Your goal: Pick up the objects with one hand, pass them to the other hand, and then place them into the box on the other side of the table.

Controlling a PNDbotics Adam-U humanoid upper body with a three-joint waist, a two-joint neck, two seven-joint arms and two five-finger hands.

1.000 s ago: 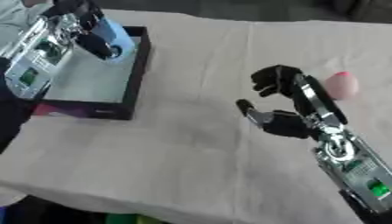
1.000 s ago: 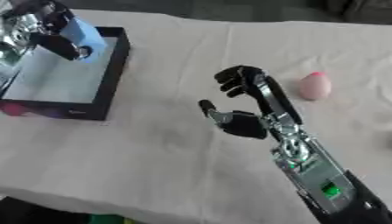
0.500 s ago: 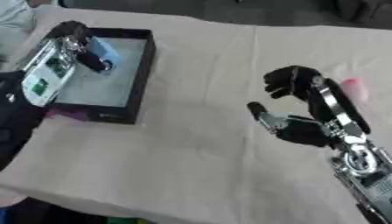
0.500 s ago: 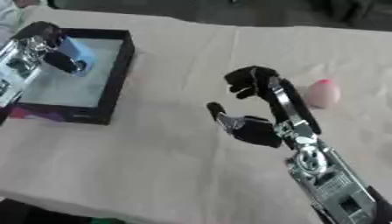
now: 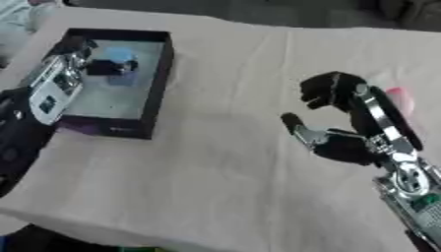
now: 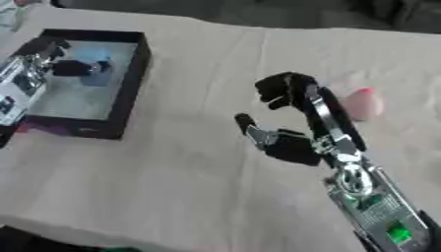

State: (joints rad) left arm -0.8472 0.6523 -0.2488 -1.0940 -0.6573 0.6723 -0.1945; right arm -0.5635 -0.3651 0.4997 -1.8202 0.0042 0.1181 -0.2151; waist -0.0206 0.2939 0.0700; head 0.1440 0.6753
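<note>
Blue object: a pale blue thing (image 5: 120,55) sits inside the box (image 5: 153,93) at the table's left, toward the box's far end; your left hand (image 5: 96,66) is over the box with its dark fingers right at the object.
Left hand: fingers opened wide, letting go of the blue object; you cannot tell from either view whether they still touch it.
Pink object: a pink, rounded thing (image 6: 362,104) lies on the cloth (image 5: 215,162) at the right, just beyond your right hand (image 6: 289,118) and partly behind its fingers.
Right hand: raised above the cloth mid-table, fingers bent over and thumb spread away, holding nothing; the palm faces left, away from the pink object.
In the way: your right hand and forearm stand between the camera and the pink object; bare cloth separates the two hands.
Box: black walls, pale floor, a purple strip along its near wall.
Hard to make out: the blue object's shape is blurred and half covered by your left fingers; in the left eye view only a sliver of pink shows.
</note>
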